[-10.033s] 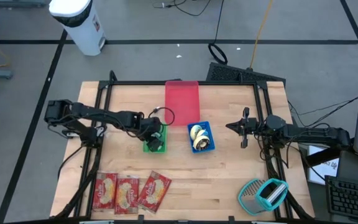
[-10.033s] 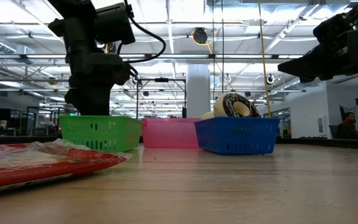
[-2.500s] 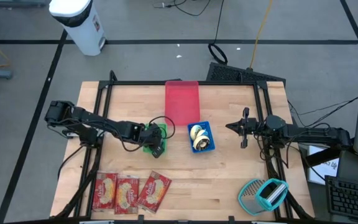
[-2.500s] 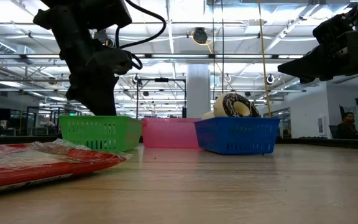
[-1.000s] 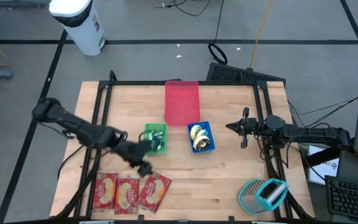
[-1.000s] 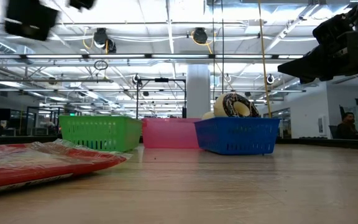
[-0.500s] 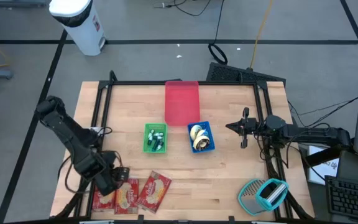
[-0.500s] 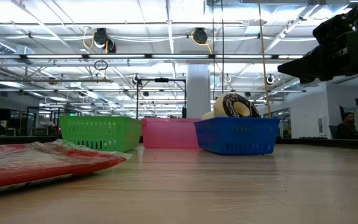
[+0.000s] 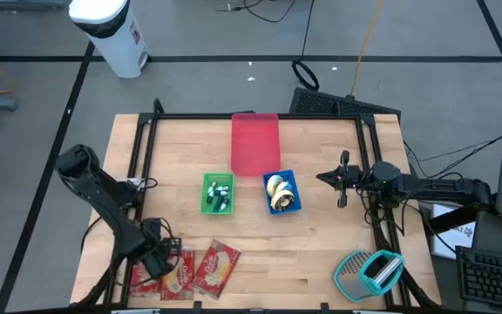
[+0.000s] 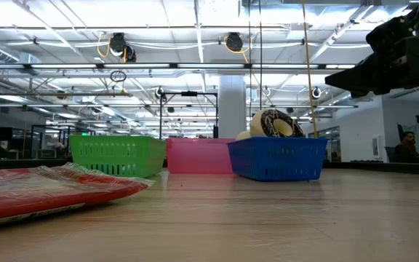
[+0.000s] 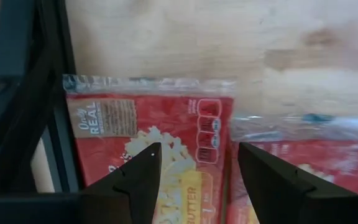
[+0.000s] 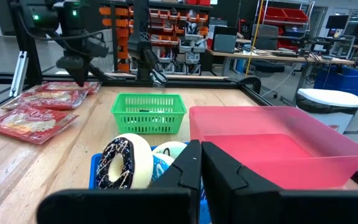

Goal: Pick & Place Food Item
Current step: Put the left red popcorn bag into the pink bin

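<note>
Three red popcorn packets lie flat side by side near the table's front left: the leftmost (image 9: 145, 281), the middle one (image 9: 179, 272) and the right one (image 9: 217, 266). My left gripper (image 9: 158, 259) points down over the leftmost packet (image 11: 148, 130), open, with its fingers spread above the packet's printed face; no touch shows. A green basket (image 9: 217, 193), a blue basket (image 9: 282, 193) with doughnuts and a pink basket (image 9: 255, 143) stand at the table's middle. My right gripper (image 9: 342, 179) waits shut and level at the right, clear of everything.
A teal and grey grater (image 9: 369, 271) sits at the near right corner. The black frame rail (image 11: 36, 106) runs close beside the leftmost packet. Bare wood lies between the packets and the baskets (image 9: 260, 244).
My left gripper has swung from beside the green basket toward the table's near left corner, rolling its wrist, and now hangs over the leftmost packet. The packets and baskets have stayed put.
</note>
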Controlling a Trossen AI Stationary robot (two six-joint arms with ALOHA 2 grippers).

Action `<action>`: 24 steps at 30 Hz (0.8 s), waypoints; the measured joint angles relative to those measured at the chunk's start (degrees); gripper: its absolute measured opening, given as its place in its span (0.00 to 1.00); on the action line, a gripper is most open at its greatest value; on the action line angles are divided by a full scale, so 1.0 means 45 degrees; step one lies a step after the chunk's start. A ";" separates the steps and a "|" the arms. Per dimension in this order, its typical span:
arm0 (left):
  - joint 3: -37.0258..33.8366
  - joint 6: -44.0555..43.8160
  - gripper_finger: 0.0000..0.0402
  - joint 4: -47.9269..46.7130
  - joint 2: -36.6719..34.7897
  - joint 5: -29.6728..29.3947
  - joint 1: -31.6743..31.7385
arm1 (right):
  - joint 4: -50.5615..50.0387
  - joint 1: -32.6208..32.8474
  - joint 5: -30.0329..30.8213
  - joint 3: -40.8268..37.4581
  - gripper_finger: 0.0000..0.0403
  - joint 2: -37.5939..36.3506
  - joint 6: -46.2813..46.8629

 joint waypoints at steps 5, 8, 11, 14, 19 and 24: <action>-0.0332 0.0002 0.52 0.0573 0.0447 0.0678 0.0000 | -0.0003 0.0002 0.0004 0.0004 0.01 0.0001 0.0000; -0.0500 0.0000 0.51 0.1126 0.0582 0.0712 0.0000 | -0.0005 0.0003 -0.0001 0.0004 0.01 0.0000 0.0000; -0.0663 -0.0015 0.51 0.1533 0.0833 0.0716 0.0000 | -0.0001 0.0003 0.0003 0.0000 0.01 0.0000 0.0000; -0.0704 0.0011 0.51 0.1643 0.1290 0.0780 0.0005 | -0.0002 -0.0001 0.0002 -0.0001 0.01 0.0000 0.0000; -0.0809 0.0295 0.47 0.2203 0.1786 0.0660 0.0015 | -0.0005 -0.0001 0.0000 0.0000 0.01 0.0004 0.0000; -0.0810 0.0454 0.35 0.2355 0.1851 0.0350 0.0005 | 0.0000 -0.0001 0.0004 -0.0001 0.01 0.0005 0.0000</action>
